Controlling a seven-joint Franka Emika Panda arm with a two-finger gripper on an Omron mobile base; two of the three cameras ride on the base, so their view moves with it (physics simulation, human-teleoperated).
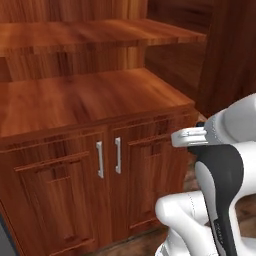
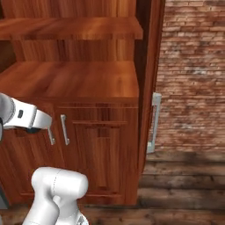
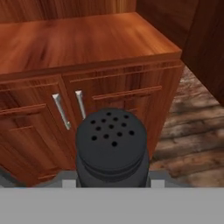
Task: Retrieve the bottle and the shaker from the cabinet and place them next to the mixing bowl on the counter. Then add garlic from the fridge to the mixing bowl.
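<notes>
The shaker, a small black cylinder with a perforated top, stands close in front of the hand camera. My gripper is shut on its lower body, and its fingers are mostly covered by the shaker. It is held out in front of the cabinet, a reddish-brown wooden unit with broad shelves. The shaker hangs level with the lower doors and their two silver bar handles. In the base views my white hand reaches out in front of those doors.
A tall wooden door of the cabinet stands open on the right, with a silver handle on it. Beyond it is a brick wall over a dark plank floor. A grey edge shows at the lower left.
</notes>
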